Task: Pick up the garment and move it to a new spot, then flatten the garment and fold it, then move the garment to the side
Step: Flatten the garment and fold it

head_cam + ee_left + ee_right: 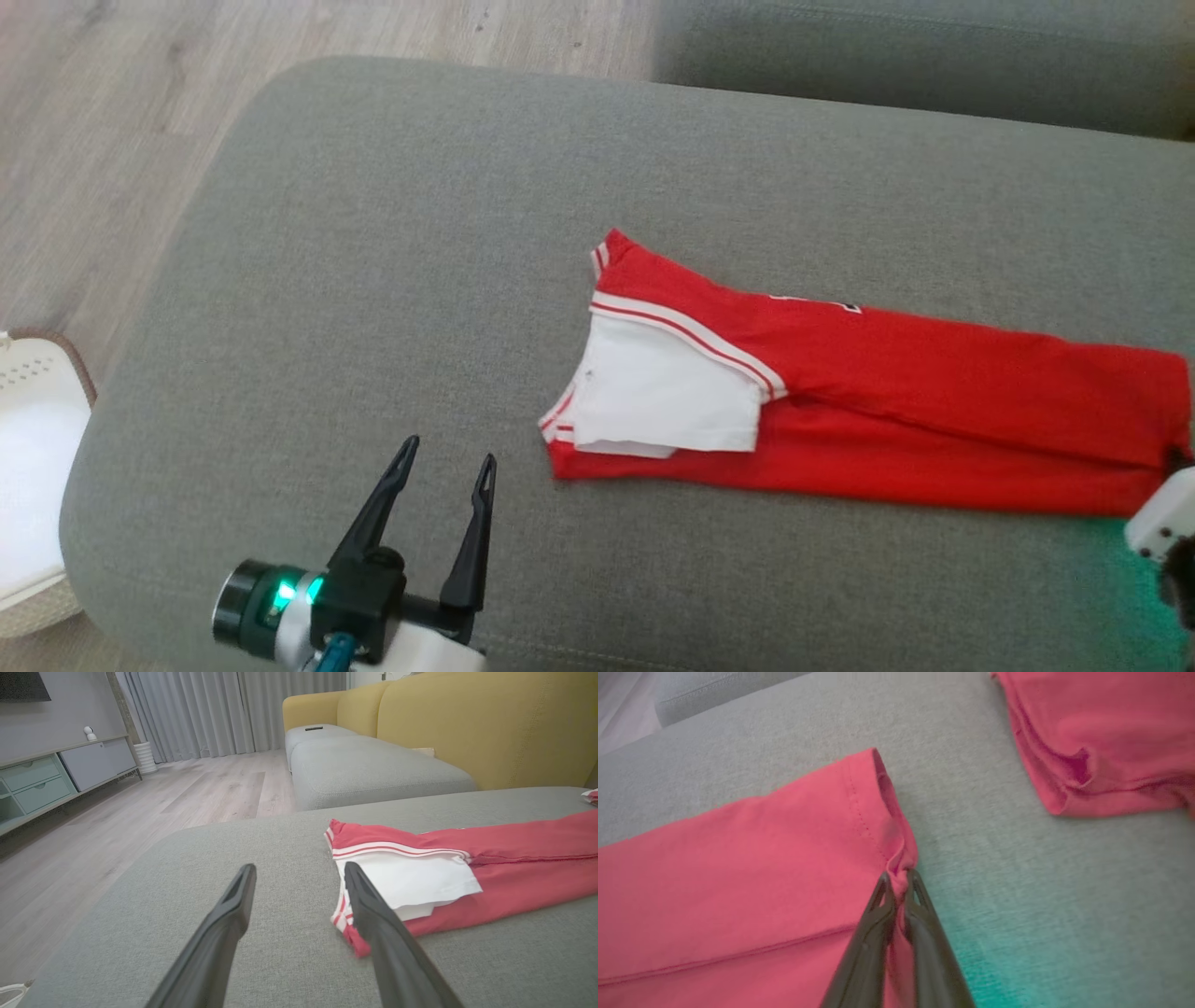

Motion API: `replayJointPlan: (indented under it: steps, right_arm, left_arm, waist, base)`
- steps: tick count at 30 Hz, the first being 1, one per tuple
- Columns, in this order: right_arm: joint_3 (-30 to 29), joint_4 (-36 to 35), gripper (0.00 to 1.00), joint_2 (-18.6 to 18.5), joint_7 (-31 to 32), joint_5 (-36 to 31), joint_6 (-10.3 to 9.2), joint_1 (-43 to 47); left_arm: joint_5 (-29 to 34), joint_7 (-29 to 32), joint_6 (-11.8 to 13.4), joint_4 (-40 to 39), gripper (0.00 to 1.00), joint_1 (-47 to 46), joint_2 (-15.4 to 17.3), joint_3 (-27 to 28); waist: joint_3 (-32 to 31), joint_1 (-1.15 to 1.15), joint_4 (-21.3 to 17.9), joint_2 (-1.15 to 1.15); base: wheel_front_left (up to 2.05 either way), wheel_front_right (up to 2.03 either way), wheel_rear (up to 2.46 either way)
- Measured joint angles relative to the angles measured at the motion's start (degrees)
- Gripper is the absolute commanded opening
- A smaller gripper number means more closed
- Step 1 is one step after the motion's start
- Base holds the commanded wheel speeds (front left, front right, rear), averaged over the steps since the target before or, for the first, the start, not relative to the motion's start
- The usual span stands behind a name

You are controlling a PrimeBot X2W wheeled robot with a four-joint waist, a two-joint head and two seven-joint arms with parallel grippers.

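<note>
Garment: the garment (934,401) is bright red, folded lengthwise into a long narrow strip and lying flat.
Place: it rests on a grey fabric seat (373,233), running from the middle of the head view to its right edge and slanting slightly downward to the right.
Left end: a band of white and red stripes crosses it at an angle. Below the band a white panel of cloth faces up, with a striped edge peeking out at the lower corner.
Surface: one long crease runs down the middle of the strip. A small patch of white print shows at the upper edge, too small to read.
Right end: a stitched hem, puckered at the near corner.
Right gripper: the right gripper (899,876) has its fingers closed together, pinching that puckered hem corner.
Left gripper: the left gripper (449,450) has its fingers spread apart and holds nothing. It sits over bare seat, just beside the striped end and not touching it.
Other cloth: a second red cloth (1101,742) lies folded on the seat beyond the hem, apart from the garment.
Surroundings: pale wood floor (93,140), a white basket (28,467) at the seat's left, and a yellow sofa (490,728) behind.
</note>
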Motion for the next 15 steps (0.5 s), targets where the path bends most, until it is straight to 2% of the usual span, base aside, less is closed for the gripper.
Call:
replayJointPlan:
  steps: [9, 15]
  right_arm:
    - [-0.2, -2.2, 0.00, -6.7, 0.7, 1.0, 0.00, 0.0]
    - [4.1, -9.2, 0.00, -6.2, 2.4, 5.3, 0.00, 0.0]
  left_arm:
    - [1.4, 0.0, -1.4, 1.0, 1.00, 1.7, -0.5, 1.2]
    - [2.1, 0.0, -2.0, 1.5, 1.00, 3.1, -0.5, 1.3]
  waist:
    - [-2.4, 0.00, -0.8, 0.00]
    - [-4.3, -0.01, -1.2, 0.00]
  base:
    - [0.00, 0.00, 0.00]
    - [0.00, 0.00, 0.00]
